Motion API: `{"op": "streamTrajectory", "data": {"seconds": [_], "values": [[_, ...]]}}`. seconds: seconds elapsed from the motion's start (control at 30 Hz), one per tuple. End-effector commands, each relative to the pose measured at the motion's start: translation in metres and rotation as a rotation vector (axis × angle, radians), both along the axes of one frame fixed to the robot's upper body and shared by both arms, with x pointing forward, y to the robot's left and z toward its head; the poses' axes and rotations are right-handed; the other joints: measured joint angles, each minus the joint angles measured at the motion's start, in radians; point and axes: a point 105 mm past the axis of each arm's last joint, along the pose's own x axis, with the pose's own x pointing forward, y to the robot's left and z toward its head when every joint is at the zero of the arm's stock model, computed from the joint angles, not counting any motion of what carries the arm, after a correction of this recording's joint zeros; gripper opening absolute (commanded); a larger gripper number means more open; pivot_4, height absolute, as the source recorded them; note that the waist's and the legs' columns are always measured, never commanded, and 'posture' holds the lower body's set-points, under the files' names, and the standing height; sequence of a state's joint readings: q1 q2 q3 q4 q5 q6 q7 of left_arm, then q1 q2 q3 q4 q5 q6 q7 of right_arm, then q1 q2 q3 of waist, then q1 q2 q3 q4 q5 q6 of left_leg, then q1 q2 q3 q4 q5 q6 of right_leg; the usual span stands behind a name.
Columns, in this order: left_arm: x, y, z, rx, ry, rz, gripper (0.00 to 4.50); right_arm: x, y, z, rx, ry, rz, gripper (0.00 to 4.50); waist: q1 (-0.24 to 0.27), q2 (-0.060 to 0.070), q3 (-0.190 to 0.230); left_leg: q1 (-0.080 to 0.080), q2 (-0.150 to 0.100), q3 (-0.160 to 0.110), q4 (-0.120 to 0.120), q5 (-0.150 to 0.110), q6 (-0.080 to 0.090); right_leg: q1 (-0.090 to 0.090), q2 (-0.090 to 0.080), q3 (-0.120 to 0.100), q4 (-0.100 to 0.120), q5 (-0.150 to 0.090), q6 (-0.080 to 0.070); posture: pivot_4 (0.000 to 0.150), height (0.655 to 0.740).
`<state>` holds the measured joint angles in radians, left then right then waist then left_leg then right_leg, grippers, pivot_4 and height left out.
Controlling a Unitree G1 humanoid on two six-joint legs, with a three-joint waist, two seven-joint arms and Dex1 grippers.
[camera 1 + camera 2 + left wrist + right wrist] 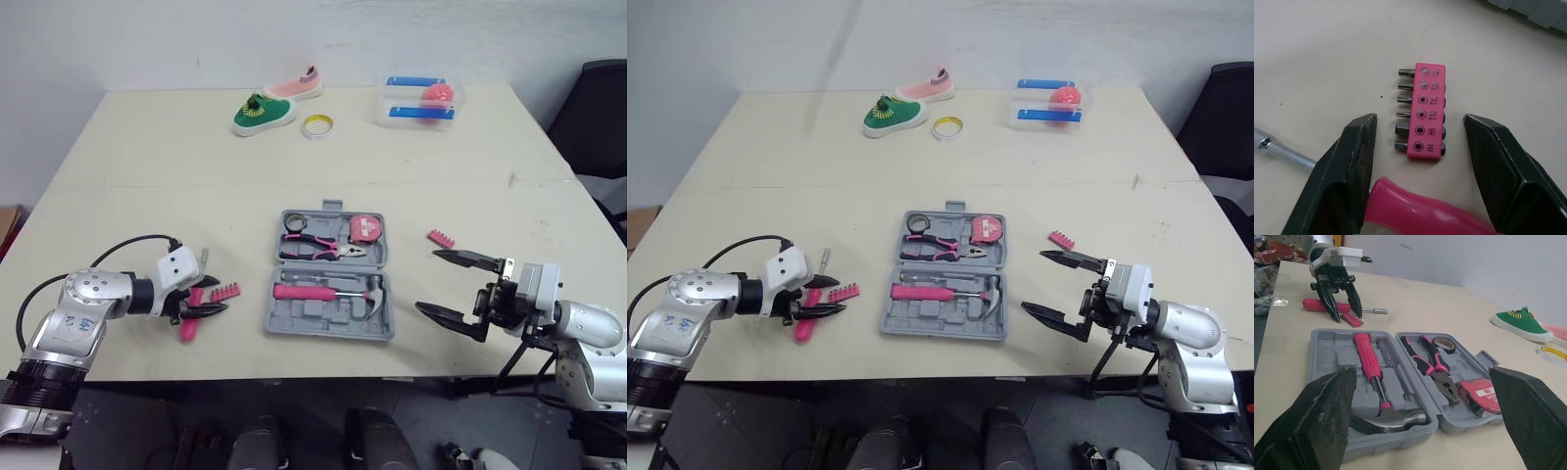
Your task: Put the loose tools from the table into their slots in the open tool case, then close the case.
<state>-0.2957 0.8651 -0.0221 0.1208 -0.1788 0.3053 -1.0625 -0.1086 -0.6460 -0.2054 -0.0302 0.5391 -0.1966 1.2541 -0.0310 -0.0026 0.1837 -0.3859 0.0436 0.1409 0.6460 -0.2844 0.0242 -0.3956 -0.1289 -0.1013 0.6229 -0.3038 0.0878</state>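
Observation:
The open grey tool case lies mid-table with pliers, a tape measure, a hammer and a screwdriver in its slots. My left gripper is open, left of the case. Its fingers stand on either side of a pink bit holder without touching it. A pink-handled screwdriver lies under that gripper. A second pink bit holder sits right of the case. My right gripper hangs open and empty just right of the case, near the front edge.
At the far side of the table are a green shoe, a pink shoe, a tape ring and a clear box holding a pink ball. A black chair stands off the table's right side.

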Motion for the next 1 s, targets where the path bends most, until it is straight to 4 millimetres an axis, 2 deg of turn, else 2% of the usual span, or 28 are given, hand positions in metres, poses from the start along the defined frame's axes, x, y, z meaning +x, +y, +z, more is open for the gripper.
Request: {"op": "streamTrajectory", "data": {"seconds": [0.03,0.37,0.43,0.57,0.7,0.87,0.97,1.0], "values": [[-0.011,0.008,-0.023,0.005,0.099,0.038,2.76,-0.002,-0.004,0.009,-0.003,-0.041,-0.01,4.5,0.0,0.0,0.0,0.0,0.0,0.0,0.0,0.0,0.0,0.0,0.0,0.0,0.0,0.0,0.0,0.15,0.74],[-0.012,0.01,-0.033,-0.023,0.086,0.047,2.76,0.001,-0.001,0.015,-0.003,-0.05,-0.017,4.5,0.002,0.002,-0.001,0.0,0.0,0.001,0.0,-0.002,-0.003,0.0,0.0,0.001,0.0,0.0,0.0,0.15,0.74],[-0.013,0.009,-0.036,-0.014,0.096,0.039,2.28,0.001,-0.001,0.015,-0.003,-0.05,-0.02,4.5,0.002,0.003,-0.002,0.0,0.0,0.001,0.0,-0.002,-0.003,0.0,0.0,0.001,0.0,0.0,0.0,0.15,0.74],[-0.014,0.009,-0.038,-0.004,0.105,0.026,0.74,0.002,-0.002,0.014,-0.003,-0.05,-0.024,4.5,0.003,0.003,-0.002,0.001,0.0,0.001,0.0,-0.002,-0.003,0.0,0.0,0.001,0.0,0.0,0.0,0.15,0.74],[-0.013,0.008,-0.035,-0.001,0.092,0.005,0.66,0.002,-0.003,0.013,-0.002,-0.048,-0.028,4.5,0.003,0.003,-0.002,0.001,0.0,0.001,0.0,-0.002,-0.003,0.0,0.0,0.001,0.001,0.0,0.0,0.15,0.74],[-0.004,0.012,-0.016,-0.029,0.023,0.035,0.66,0.002,-0.005,0.012,-0.001,-0.049,-0.035,4.5,0.003,0.003,-0.002,0.001,0.0,0.001,0.0,-0.002,-0.003,0.0,0.0,0.001,0.001,0.0,0.0,0.15,0.74],[0.002,0.002,0.012,-0.109,-0.09,-0.015,0.66,0.001,-0.008,0.01,-0.007,-0.047,-0.041,4.5,0.003,0.002,-0.001,0.0,0.001,0.001,0.0,-0.002,-0.003,0.0,0.0,0.001,0.001,0.0,0.0,0.15,0.74],[0.005,-0.005,0.03,-0.16,-0.147,-0.037,0.66,0.0,-0.009,0.009,-0.008,-0.046,-0.042,4.5,0.004,0.0,0.0,0.0,0.001,0.001,0.0,-0.002,-0.003,-0.001,0.0,0.001,0.001,0.0,0.0,0.15,0.74]]}}
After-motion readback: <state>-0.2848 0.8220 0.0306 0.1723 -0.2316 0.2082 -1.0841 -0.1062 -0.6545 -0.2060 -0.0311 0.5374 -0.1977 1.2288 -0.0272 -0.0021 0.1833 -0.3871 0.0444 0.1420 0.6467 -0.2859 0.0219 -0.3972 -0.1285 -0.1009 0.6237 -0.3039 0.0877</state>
